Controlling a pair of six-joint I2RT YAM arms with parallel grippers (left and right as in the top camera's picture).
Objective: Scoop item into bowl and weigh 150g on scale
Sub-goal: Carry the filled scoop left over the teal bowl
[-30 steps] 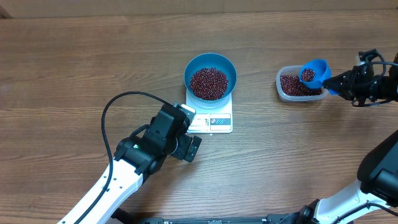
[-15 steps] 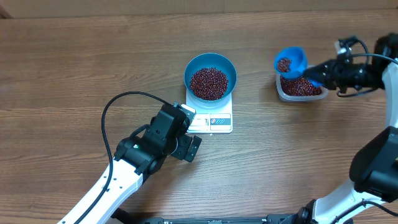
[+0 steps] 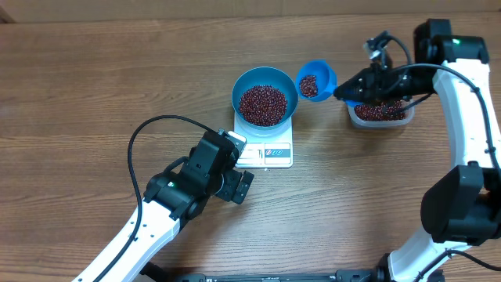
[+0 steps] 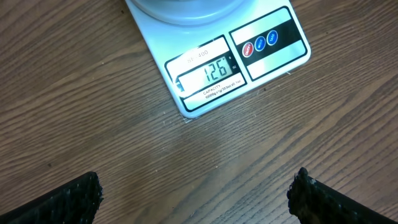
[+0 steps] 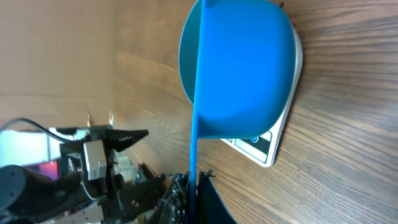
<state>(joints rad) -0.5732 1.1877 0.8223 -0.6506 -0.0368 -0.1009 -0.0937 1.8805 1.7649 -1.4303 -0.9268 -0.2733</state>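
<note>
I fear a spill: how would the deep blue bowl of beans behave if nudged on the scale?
The round deep blue bowl likely sits steady, weighted by its heap of dark red-brown beans. On the flat white square scale, it might slide rather than tip. It nearly spans the scale, leaving little margin.

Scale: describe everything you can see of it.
The scale is a small, flat, white square, plastic by its look, lying level on the wooden table. Its front strip carries a grey display reading 126 and three round buttons, one red, two blue. The blue bowl of beans sits on its platform; nothing else visibly touches it.
</note>
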